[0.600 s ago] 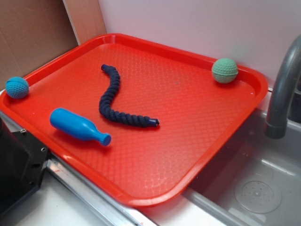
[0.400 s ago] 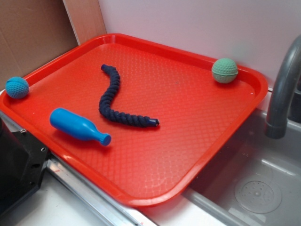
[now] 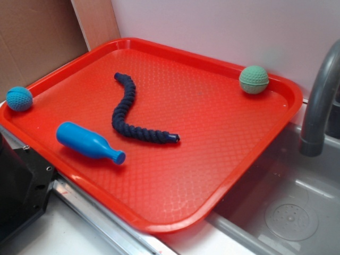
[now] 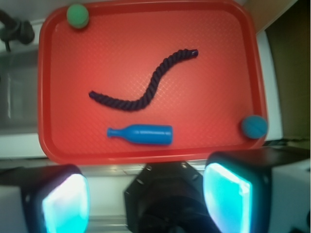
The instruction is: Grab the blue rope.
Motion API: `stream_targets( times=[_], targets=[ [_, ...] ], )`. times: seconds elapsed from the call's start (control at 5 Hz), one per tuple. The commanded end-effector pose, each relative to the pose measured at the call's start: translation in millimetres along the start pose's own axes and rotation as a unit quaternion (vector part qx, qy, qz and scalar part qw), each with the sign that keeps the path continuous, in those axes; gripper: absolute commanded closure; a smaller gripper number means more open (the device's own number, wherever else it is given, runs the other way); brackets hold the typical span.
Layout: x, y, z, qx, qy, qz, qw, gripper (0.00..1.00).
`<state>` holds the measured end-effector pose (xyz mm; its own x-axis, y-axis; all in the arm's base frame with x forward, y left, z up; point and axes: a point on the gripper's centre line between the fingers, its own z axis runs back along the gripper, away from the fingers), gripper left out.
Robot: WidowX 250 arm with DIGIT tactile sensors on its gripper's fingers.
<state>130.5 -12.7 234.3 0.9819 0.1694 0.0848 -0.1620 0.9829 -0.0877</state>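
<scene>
Zero contact yet: fingers spread wide, high above tray; blue rope lies mid-tray, just beyond the bottle (approach step) — next: descend over its middle

The gripper hangs high, facing straight down, its two glowing teal-faced fingers spread wide apart and holding nothing.

Tray beside the sink, tap at its right edge. Rope lies mid-tray; bottle on its side just in front of it, apart. One ball in the far right corner, another ball on the left rim.
</scene>
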Motion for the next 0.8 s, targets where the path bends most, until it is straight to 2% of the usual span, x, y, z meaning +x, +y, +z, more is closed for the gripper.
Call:
stream_targets(
  times=[0.0, 0.2, 0.4, 0.6],
  targets=[
    [50.4, 16.6, -48.5, 0.025, -0.047, 0.218, 0.975, 0.00],
    [67.3, 24.4, -72.2, 0.042, -0.074, 0.285, 0.955, 0.00],
    [91.2, 36.4, -104.9, 0.039, -0.090, 0.295, 0.951, 0.00],
    [105.5, 41.3, -131.5, 0.054, -0.085, 0.296, 0.950, 0.00]
  ],
)
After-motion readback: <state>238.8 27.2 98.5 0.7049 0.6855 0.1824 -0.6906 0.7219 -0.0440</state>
